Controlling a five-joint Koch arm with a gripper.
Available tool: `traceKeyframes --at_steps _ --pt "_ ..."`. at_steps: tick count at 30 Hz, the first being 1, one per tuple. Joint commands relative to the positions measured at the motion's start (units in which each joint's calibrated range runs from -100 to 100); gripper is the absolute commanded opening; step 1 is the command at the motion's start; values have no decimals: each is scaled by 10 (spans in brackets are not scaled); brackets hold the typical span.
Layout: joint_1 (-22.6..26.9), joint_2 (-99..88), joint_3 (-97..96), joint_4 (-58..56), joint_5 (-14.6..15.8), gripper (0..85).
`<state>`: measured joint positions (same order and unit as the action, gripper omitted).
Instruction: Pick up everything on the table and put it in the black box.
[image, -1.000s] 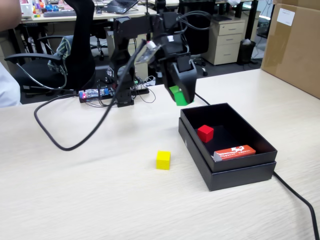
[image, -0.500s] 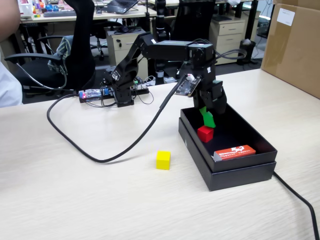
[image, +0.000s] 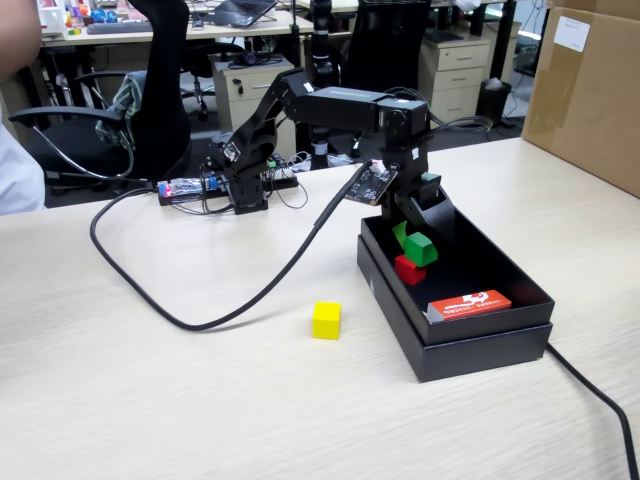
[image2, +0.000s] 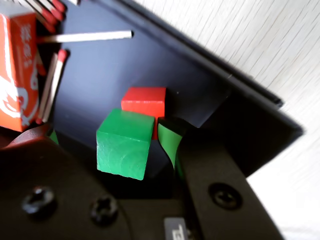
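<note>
Two cubes sit inside the black box (image: 470, 345): the green cube (image2: 125, 144) lies loose between the parted jaws, beside the red cube (image2: 145, 102). One yellow cube (image: 326, 320) rests on the desk (image: 150, 400), well apart.

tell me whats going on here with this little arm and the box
The arm has its gripper inside the black box, with the green cube between its open jaws, just above the red cube already lying in the box. An orange-red matchbox and loose matches also lie in there. The yellow cube sits on the table, outside the box.
</note>
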<state>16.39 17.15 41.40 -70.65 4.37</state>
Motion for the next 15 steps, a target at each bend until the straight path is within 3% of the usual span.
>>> traceKeyframes --at_steps 1,9,11,15 --pt "-10 -111 14 -4 0 420" --pt "-88 -248 49 -4 -8 427" --pt "-121 -242 27 -4 -9 428" --pt "-138 -196 -3 -4 -10 464"
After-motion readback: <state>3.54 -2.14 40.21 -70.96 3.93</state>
